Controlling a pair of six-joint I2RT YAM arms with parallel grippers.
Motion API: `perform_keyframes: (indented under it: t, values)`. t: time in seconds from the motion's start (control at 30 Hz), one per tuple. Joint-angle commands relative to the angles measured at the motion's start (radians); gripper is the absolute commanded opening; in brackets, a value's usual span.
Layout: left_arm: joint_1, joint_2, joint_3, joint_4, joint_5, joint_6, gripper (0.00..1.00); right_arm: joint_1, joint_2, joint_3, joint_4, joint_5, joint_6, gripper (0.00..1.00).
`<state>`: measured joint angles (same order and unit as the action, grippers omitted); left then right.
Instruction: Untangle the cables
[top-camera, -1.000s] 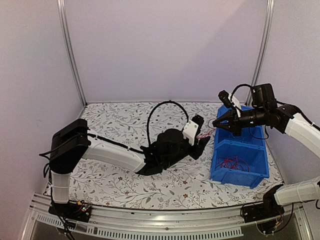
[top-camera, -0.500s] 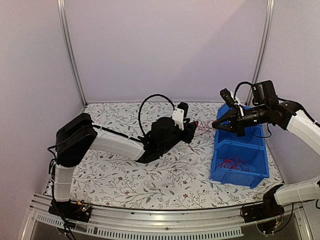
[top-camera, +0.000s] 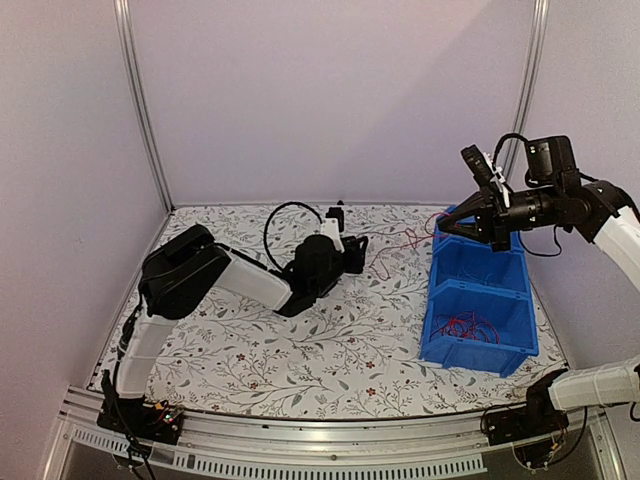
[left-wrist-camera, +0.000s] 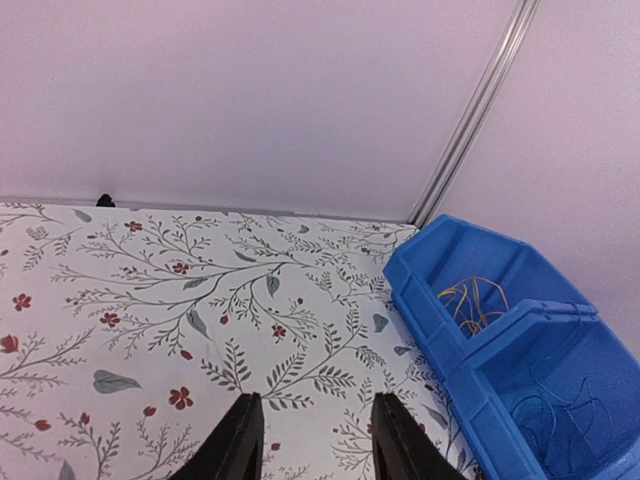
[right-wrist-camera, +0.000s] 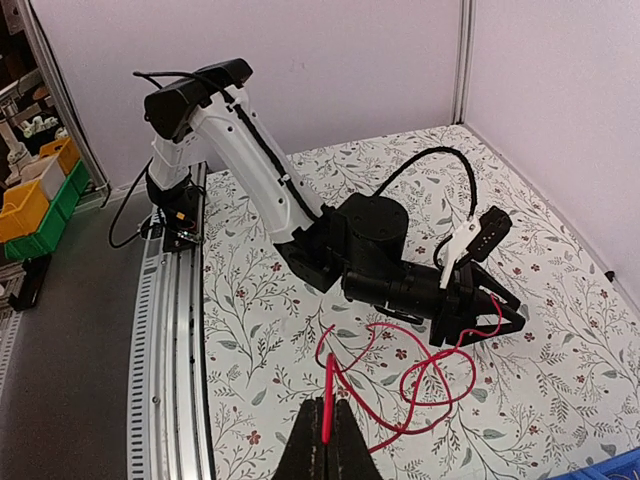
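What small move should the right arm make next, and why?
Probably draw the right gripper a little farther from the left gripper: it pinches one end of the red wire, whose loops are slack beside the left gripper.

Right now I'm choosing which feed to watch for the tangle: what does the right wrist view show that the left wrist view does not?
Only the right wrist view: the right hand shut on a red wire, its loops trailing toward the left hand, and the whole left arm. Only the left wrist view: inside the blue bin, orange wires in the far compartment, thin dark wires in the near one. Both: the floral tablecloth, the left hand's fingers, the pale wall.
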<state>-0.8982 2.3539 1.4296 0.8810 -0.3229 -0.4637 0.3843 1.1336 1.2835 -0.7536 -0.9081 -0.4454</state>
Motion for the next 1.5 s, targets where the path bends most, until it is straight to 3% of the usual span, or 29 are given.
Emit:
perform_keyframes:
  t: [0.0, 0.1, 0.23, 0.27, 0.4, 0.57, 0.8, 1.03, 1.23, 1.47]
  values:
    - [0.019, -0.064, -0.127, 0.036, -0.013, -0.027, 0.26, -0.015, -0.011, 0.036, -0.026, 0.01, -0.001, 0.0]
    - [0.067, -0.094, -0.279, 0.125, 0.019, -0.077, 0.02, -0.039, -0.027, 0.064, -0.028, 0.043, 0.003, 0.0]
    - [0.116, -0.124, -0.43, 0.288, 0.115, -0.117, 0.0, -0.059, -0.054, 0.068, -0.016, 0.102, 0.006, 0.0]
    - [0.122, -0.13, -0.454, 0.334, 0.15, -0.117, 0.01, -0.059, -0.055, 0.062, -0.016, 0.11, 0.004, 0.0]
    - [0.117, -0.182, -0.519, 0.414, 0.232, -0.087, 0.31, -0.059, -0.04, 0.027, -0.005, 0.119, 0.001, 0.0]
    - [0.055, -0.304, -0.611, 0.496, 0.259, 0.092, 0.45, -0.058, -0.022, 0.003, 0.015, 0.098, 0.009, 0.0]
    - [-0.109, -0.47, -0.607, 0.424, 0.168, 0.391, 0.49, -0.059, 0.003, -0.007, 0.031, 0.076, 0.019, 0.0]
    - [-0.245, -0.463, -0.455, 0.257, 0.064, 0.762, 0.5, -0.059, 0.022, -0.003, 0.037, 0.044, 0.036, 0.0]
    - [-0.279, -0.443, -0.429, 0.244, -0.016, 0.786, 0.5, -0.059, 0.019, 0.002, -0.015, 0.144, 0.023, 0.0]
    - [-0.282, -0.459, -0.541, 0.334, -0.158, 0.765, 0.51, -0.089, -0.036, 0.041, -0.296, 0.387, -0.209, 0.0]
